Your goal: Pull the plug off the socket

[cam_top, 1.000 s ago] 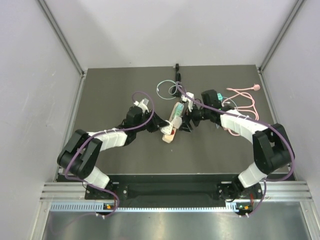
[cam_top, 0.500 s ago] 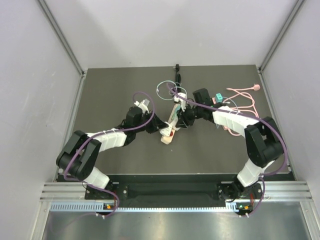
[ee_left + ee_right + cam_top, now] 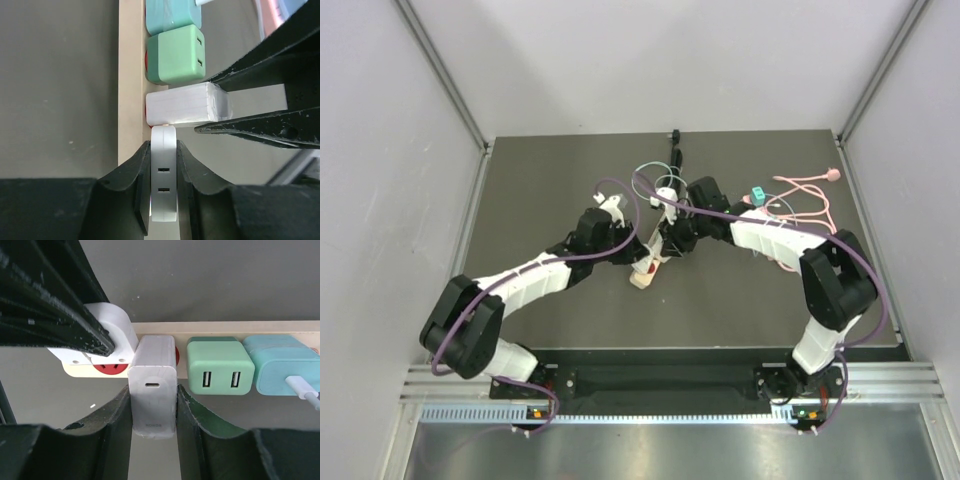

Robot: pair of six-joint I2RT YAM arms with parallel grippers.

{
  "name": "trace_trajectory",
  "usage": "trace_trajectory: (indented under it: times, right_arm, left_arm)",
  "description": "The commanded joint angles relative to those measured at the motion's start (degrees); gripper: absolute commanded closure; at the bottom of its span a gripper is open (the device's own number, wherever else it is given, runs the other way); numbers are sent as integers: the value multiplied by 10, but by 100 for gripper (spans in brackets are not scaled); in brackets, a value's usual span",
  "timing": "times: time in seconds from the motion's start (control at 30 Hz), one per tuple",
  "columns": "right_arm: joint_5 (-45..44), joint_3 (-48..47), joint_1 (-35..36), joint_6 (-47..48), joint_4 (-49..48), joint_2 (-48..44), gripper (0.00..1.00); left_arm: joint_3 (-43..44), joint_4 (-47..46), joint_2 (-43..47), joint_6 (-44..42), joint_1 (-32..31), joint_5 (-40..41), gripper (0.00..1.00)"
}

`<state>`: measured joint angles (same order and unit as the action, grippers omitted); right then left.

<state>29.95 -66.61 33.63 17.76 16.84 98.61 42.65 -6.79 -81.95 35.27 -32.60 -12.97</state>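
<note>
- right gripper [image 3: 153,410]: clenched on the white charger [image 3: 152,370], one finger flat against each side; the charger is seated in its red socket on the power strip [image 3: 225,328]
- left gripper [image 3: 163,155]: clamped on the white adapter [image 3: 164,200] at the end of the strip, just beside the white charger, apparently bracing the strip
- the two grippers sit very close together; the right gripper's fingers show in the left wrist view, flanking the charger
- next along the strip: green charger [image 3: 219,365], then teal charger [image 3: 282,365] with its cable, both plugged in
- the strip lies mid table [image 3: 200,280]
- step (judged): grasp made, pull not yet done
- next move: pull the charger straight out of its socket, away from the strip face, while the left holds the strip down
- risk: an angled pull may drag the strip or slip off the smooth sides
</note>
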Motion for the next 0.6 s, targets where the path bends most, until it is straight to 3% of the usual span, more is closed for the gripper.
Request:
trace_trajectory:
  times: [0.0, 0.37, 0.57]
  right_arm:
    - [-80, -39, 11, -33, 14, 15, 100]
    - [-210, -61, 36, -85, 14, 51, 100]
    - [-238, -55, 45, -95, 0, 57, 100]
  left_arm:
    - [31, 55, 40, -89, -21, 42, 100]
    - [4, 72, 78, -176, -92, 165, 100]
    - [-38, 13, 130, -186, -99, 199, 100]
